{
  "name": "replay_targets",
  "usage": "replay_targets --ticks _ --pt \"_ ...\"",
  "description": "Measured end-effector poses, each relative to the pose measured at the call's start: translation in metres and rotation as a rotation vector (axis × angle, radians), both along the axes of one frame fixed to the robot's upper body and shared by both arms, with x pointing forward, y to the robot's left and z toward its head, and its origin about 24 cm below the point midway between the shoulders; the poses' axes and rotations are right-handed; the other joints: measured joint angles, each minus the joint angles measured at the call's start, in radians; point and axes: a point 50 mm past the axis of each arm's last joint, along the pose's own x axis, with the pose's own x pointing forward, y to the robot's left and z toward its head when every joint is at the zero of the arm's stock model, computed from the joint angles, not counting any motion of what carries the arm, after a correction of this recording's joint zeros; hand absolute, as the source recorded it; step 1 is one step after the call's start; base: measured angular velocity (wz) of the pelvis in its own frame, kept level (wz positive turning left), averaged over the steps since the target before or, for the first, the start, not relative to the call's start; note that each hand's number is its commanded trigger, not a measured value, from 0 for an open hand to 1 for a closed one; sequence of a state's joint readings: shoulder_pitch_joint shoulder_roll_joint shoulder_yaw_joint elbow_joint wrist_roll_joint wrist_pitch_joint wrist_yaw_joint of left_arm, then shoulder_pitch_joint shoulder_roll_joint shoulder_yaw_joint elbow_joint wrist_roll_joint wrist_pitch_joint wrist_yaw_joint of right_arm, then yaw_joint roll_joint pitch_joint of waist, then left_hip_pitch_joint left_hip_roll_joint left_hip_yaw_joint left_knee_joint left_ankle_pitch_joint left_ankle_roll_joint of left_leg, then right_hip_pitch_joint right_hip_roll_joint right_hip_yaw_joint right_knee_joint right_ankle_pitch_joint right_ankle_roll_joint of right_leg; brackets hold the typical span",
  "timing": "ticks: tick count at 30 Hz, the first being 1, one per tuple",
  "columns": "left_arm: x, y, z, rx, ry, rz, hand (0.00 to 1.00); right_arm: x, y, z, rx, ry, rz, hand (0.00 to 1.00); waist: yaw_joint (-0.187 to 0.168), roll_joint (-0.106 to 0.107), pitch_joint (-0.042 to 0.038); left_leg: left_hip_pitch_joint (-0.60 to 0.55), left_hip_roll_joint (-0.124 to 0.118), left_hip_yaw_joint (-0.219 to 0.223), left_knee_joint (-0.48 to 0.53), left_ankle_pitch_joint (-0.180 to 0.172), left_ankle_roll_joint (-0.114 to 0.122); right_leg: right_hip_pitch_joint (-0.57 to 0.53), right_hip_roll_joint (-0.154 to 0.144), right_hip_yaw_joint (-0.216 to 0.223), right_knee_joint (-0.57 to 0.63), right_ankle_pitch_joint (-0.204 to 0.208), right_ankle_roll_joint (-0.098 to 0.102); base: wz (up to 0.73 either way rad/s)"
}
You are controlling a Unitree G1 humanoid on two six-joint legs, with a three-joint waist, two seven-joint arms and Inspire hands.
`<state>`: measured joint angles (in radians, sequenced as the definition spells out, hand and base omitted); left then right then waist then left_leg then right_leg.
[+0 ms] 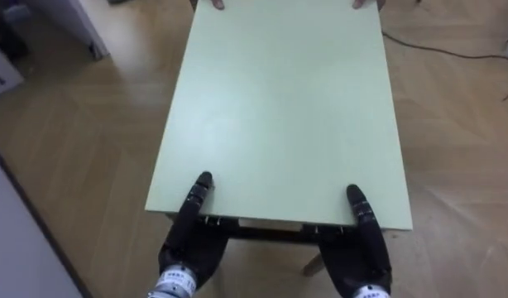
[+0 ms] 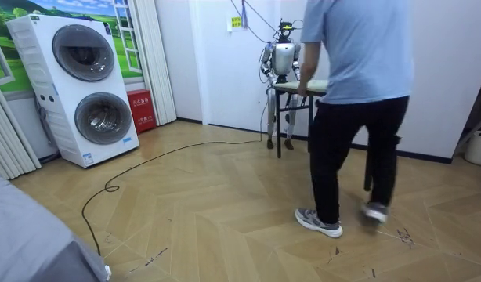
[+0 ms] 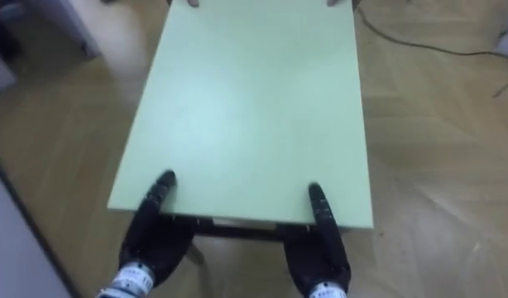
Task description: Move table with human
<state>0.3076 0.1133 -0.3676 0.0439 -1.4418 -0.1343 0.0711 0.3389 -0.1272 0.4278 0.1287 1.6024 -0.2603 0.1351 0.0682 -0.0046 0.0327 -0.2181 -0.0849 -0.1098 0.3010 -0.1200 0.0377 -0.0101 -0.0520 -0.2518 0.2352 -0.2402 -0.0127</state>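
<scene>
Here, my end of the table (image 1: pixel 279 108).
My left hand (image 1: pixel 192 238) and right hand (image 1: pixel 363 248) clamp its near edge, thumbs on top; a person (image 2: pixel 354 94) holds the far end.

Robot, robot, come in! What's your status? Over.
Left hand and right hand clamped on table near edge, thumbs on top. Person holds far end. Nothing seen in the way.

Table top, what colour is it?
The table top is plain pale green, with no pattern. It shows best in the left eye view.
</scene>
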Motion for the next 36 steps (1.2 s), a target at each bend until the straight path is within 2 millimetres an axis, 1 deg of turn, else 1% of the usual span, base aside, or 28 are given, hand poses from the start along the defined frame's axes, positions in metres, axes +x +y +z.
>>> replay_targets --ticks 1,2,3,4,5,6,7,8,9,10,11,12,13,14,15,17,18,21,22,23,26,28,31,32,33,34,35,36 --pt "0.000 0.000 0.000 0.000 0.002 0.001 1.00 0.000 0.000 0.000 -0.002 0.001 0.003 1.00 0.004 -0.001 0.0005 -0.002 0.000 0.000 0.000 0.001 0.000 0.003 0.001 -0.001 -0.002 0.000 0.000 0.48" --pt "-0.001 0.000 0.000 -0.001 0.002 0.002 1.00 0.000 0.000 0.000 -0.002 0.002 0.004 1.00 0.016 -0.003 0.0008 -0.007 0.000 -0.001 0.002 0.001 0.000 0.005 0.003 -0.007 -0.002 0.000 0.000 0.49" --pt "-0.001 0.000 0.000 -0.004 0.001 0.003 1.00 0.000 0.000 0.000 -0.002 0.000 0.004 1.00 0.019 -0.004 0.0006 -0.018 -0.001 -0.004 0.010 0.002 0.000 0.007 0.004 -0.031 -0.002 0.000 0.000 0.56" --pt "0.000 0.000 0.000 -0.004 0.001 0.004 1.00 0.001 0.000 0.000 -0.002 0.000 0.004 1.00 0.019 -0.005 0.0004 -0.021 -0.001 -0.004 0.010 0.005 0.001 0.009 0.004 -0.043 -0.002 0.000 0.000 0.74" --pt "0.000 -0.001 0.000 -0.005 0.001 0.004 1.00 0.000 0.000 0.000 -0.002 0.000 0.003 1.00 0.017 -0.006 0.0003 -0.031 -0.002 0.002 0.011 0.011 0.003 0.014 0.004 -0.070 -0.002 0.000 0.000 0.89" --pt "0.000 -0.001 0.000 -0.007 0.000 0.005 1.00 0.001 0.000 0.000 -0.004 0.000 0.003 1.00 0.013 -0.006 0.0002 -0.043 0.000 0.017 0.015 0.017 0.006 0.019 0.005 -0.102 -0.002 0.000 0.000 0.91" --pt "0.000 -0.002 0.000 -0.009 0.000 0.005 1.00 0.001 -0.001 0.000 -0.004 0.000 0.003 1.00 0.010 -0.006 0.0002 -0.048 0.002 0.031 0.018 0.019 0.009 0.023 0.005 -0.118 -0.002 0.000 0.000 1.06" --pt "0.000 -0.003 0.000 -0.010 0.000 0.003 1.00 0.001 -0.001 0.000 -0.005 -0.001 0.002 1.00 -0.011 -0.005 0.0002 -0.057 0.004 0.056 0.024 0.025 0.019 0.036 0.008 -0.144 -0.002 -0.001 0.001 1.29" --pt "0.001 -0.002 0.001 -0.005 -0.004 0.000 1.00 0.002 -0.004 0.000 -0.007 -0.004 -0.012 1.00 -0.037 -0.005 0.0002 -0.062 0.010 0.104 0.023 0.034 0.033 0.051 0.013 -0.151 -0.005 -0.001 0.002 1.39" --pt "0.001 -0.001 0.001 0.004 -0.007 -0.003 1.00 0.003 -0.005 0.001 -0.007 -0.006 -0.013 1.00 -0.048 -0.005 0.0001 -0.067 0.024 0.147 0.021 0.040 0.043 0.055 0.014 -0.147 -0.006 -0.002 0.001 1.32" --pt "0.003 -0.001 0.003 0.009 -0.017 -0.009 1.00 0.005 -0.006 0.002 -0.008 -0.013 -0.009 1.00 -0.060 -0.005 0.0004 -0.074 0.044 0.245 0.013 0.050 0.060 0.057 0.014 -0.140 -0.007 -0.005 0.002 0.87" --pt "0.004 -0.002 0.003 0.008 -0.021 -0.011 1.00 0.006 -0.007 0.002 -0.009 -0.016 -0.007 1.00 -0.060 -0.005 0.0004 -0.074 0.050 0.278 0.004 0.053 0.066 0.056 0.015 -0.134 -0.008 -0.008 0.001 0.70" --pt "0.006 -0.002 0.005 0.007 -0.029 -0.008 1.00 0.010 -0.007 0.004 -0.011 -0.026 -0.001 1.00 -0.051 -0.005 0.0001 -0.074 0.050 0.289 -0.004 0.056 0.070 0.050 0.019 -0.117 -0.011 -0.013 -0.002 0.22" --pt "0.007 -0.002 0.006 0.003 -0.037 0.000 1.00 0.013 -0.007 0.006 -0.014 -0.034 0.009 1.00 -0.030 -0.004 -0.0004 -0.074 0.040 0.284 -0.018 0.064 0.068 0.045 0.023 -0.116 -0.017 -0.021 -0.004 0.19" --pt "0.007 -0.001 0.007 0.002 -0.039 0.007 1.00 0.015 -0.008 0.007 -0.021 -0.039 0.019 1.00 -0.028 0.005 -0.0028 -0.074 0.030 0.273 -0.033 0.077 0.073 0.046 0.020 -0.125 -0.025 -0.022 -0.004 0.16" --pt "0.007 0.000 0.006 0.003 -0.039 0.014 1.00 0.017 -0.009 0.008 -0.022 -0.038 0.021 1.00 -0.025 0.015 -0.0079 -0.074 0.020 0.263 -0.051 0.099 0.079 0.048 0.017 -0.142 -0.032 -0.023 -0.004 0.32" --pt "0.006 0.000 0.006 0.005 -0.038 0.023 1.00 0.017 -0.008 0.009 -0.021 -0.031 0.027 1.00 -0.012 0.018 -0.0091 -0.073 0.019 0.262 -0.055 0.102 0.080 0.048 0.016 -0.148 -0.032 -0.022 -0.004 0.19" --pt "0.004 -0.001 0.005 0.000 -0.028 0.036 1.00 0.019 -0.009 0.010 -0.027 -0.020 0.042 1.00 0.003 0.018 -0.0095 -0.073 0.013 0.247 -0.057 0.106 0.083 0.052 0.016 -0.160 -0.029 -0.022 -0.004 0.17" --pt "0.004 -0.001 0.005 -0.001 -0.025 0.035 1.00 0.020 -0.009 0.010 -0.031 -0.019 0.044 1.00 0.003 0.018 -0.0095 -0.073 0.010 0.242 -0.058 0.107 0.085 0.054 0.015 -0.159 -0.029 -0.022 -0.004 0.24" --pt "0.003 -0.002 0.004 -0.002 -0.019 0.037 1.00 0.020 -0.009 0.010 -0.035 -0.017 0.043 1.00 0.013 0.019 -0.0096 -0.072 0.006 0.235 -0.058 0.108 0.088 0.056 0.014 -0.153 -0.027 -0.022 -0.004 0.21" --pt "0.000 -0.001 0.002 -0.006 -0.002 0.043 1.00 0.019 -0.009 0.009 -0.036 -0.004 0.051 1.00 0.024 0.021 -0.0085 -0.069 -0.002 0.216 -0.056 0.104 0.095 0.053 0.006 -0.119 -0.001 -0.024 -0.001 0.20" --pt "-0.001 -0.001 0.001 -0.006 0.003 0.045 1.00 0.019 -0.009 0.009 -0.036 0.002 0.052 1.00 0.033 0.022 -0.0078 -0.069 -0.008 0.203 -0.048 0.100 0.100 0.046 0.004 -0.100 0.026 -0.031 0.011 0.23" --pt "-0.002 -0.004 0.000 -0.016 0.018 0.038 1.00 0.019 -0.009 0.009 -0.038 0.010 0.051 1.00 0.048 0.031 -0.0065 -0.068 -0.017 0.190 -0.035 0.086 0.109 0.028 -0.001 -0.048 0.080 -0.043 0.031 0.15" --pt "-0.003 -0.005 0.000 -0.017 0.021 0.040 1.00 0.019 -0.009 0.008 -0.038 0.013 0.053 1.00 0.054 0.032 -0.0066 -0.068 -0.019 0.188 -0.032 0.083 0.114 0.009 -0.011 -0.038 0.125 -0.050 0.041 0.06" --pt "-0.003 -0.006 0.000 -0.024 0.021 0.046 1.00 0.019 -0.009 0.008 -0.037 0.017 0.055 1.00 0.057 0.034 -0.0061 -0.068 -0.024 0.178 -0.028 0.077 0.123 -0.021 -0.024 -0.017 0.188 -0.064 0.050 0.09" --pt "-0.003 -0.005 0.000 -0.025 0.024 0.048 1.00 0.019 -0.008 0.008 -0.038 0.019 0.056 1.00 0.057 0.034 -0.0061 -0.068 -0.028 0.172 -0.027 0.074 0.128 -0.039 -0.030 0.003 0.215 -0.072 0.053 0.17" --pt "-0.004 -0.005 -0.001 -0.026 0.029 0.048 1.00 0.019 -0.008 0.008 -0.041 0.022 0.059 1.00 0.054 0.035 -0.0057 -0.066 -0.039 0.162 -0.025 0.071 0.133 -0.088 -0.048 0.030 0.264 -0.084 0.053 0.22" --pt "-0.004 -0.005 -0.002 -0.025 0.033 0.048 1.00 0.018 -0.007 0.007 -0.040 0.027 0.059 1.00 0.050 0.036 -0.0051 -0.066 -0.043 0.159 -0.025 0.069 0.136 -0.113 -0.057 0.045 0.282 -0.085 0.053 0.38"
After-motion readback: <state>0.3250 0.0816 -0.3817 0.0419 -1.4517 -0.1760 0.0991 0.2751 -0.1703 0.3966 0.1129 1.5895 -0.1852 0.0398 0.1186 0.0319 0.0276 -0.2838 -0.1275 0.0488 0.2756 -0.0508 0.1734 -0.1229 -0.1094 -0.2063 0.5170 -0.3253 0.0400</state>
